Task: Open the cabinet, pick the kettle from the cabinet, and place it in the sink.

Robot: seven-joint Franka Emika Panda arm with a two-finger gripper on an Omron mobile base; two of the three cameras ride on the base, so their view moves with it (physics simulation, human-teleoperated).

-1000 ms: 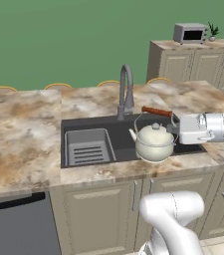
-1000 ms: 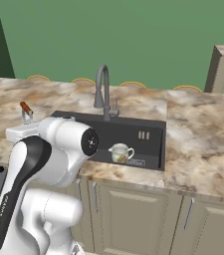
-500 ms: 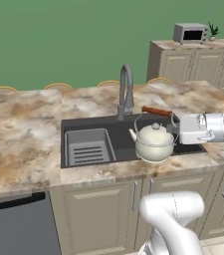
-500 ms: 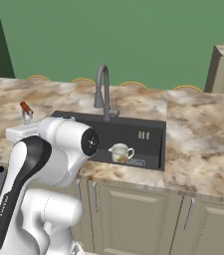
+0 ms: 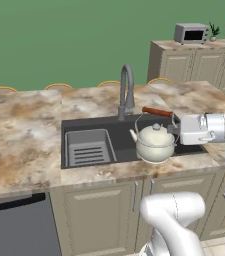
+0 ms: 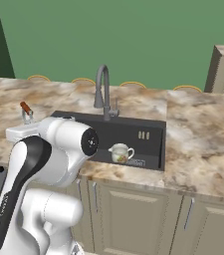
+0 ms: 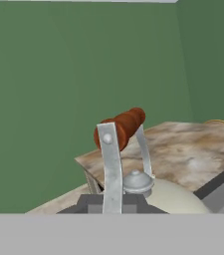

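While the kettle (image 5: 155, 143) is held in front of the sink (image 5: 89, 148) by the tool (image 5: 175, 129) clamped on its wire handle, an early release could tip it against the near bench (image 5: 24, 135) rim.

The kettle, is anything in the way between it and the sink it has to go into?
Nothing visible blocks it. The squat cream-white kettle with the reddish-brown wooden handle bar is still short of the dark grey rectangular sink. A small cup sits in the basin, but it does not lie directly underneath.
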